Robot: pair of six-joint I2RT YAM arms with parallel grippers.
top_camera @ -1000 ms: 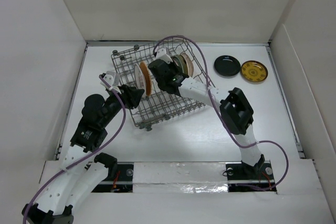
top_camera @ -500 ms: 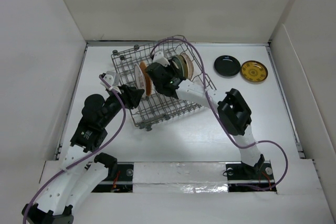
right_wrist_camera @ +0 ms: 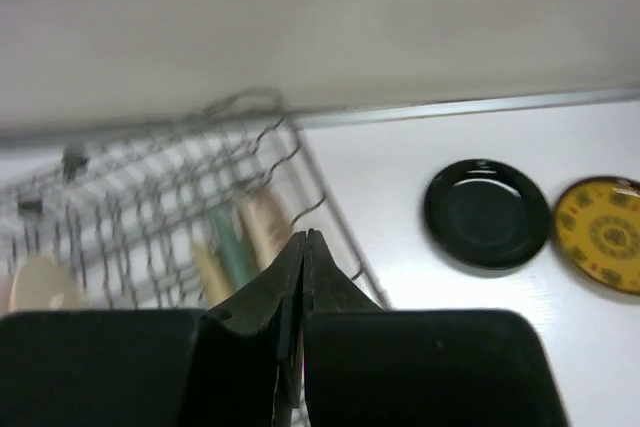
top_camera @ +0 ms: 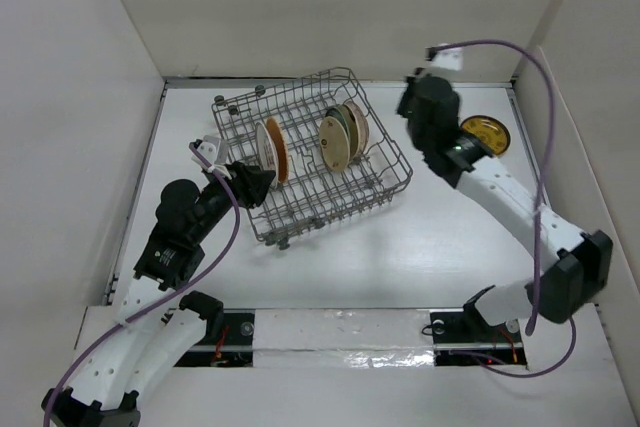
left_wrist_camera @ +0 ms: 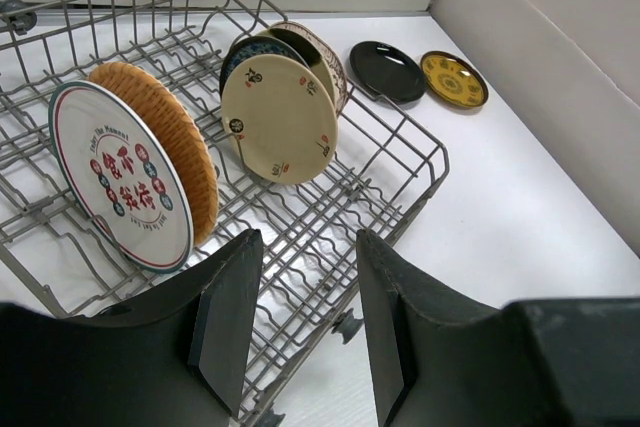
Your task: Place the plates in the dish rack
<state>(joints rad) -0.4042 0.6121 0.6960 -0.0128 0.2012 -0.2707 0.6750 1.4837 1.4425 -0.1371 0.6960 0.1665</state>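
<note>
Plainly askew on the white table [top_camera: 450, 237], the grey wire dish rack [top_camera: 310, 205] has its near rim slanting away to the right. Round plates stand on edge between its tines, facing the left arm: a white printed plate [left_wrist_camera: 120, 182] against an orange woven plate [left_wrist_camera: 170, 132], then a cream plate [left_wrist_camera: 280, 117] and a teal plate [left_wrist_camera: 262, 47]. A glossy black plate [left_wrist_camera: 388, 70] and a yellow plate [left_wrist_camera: 453, 79] lie flat beside the rack. The left gripper [left_wrist_camera: 305, 247] hangs partly open and empty at the rack's rim; the right gripper [right_wrist_camera: 303, 247], pinched closed and empty, hangs above the black plate.
</note>
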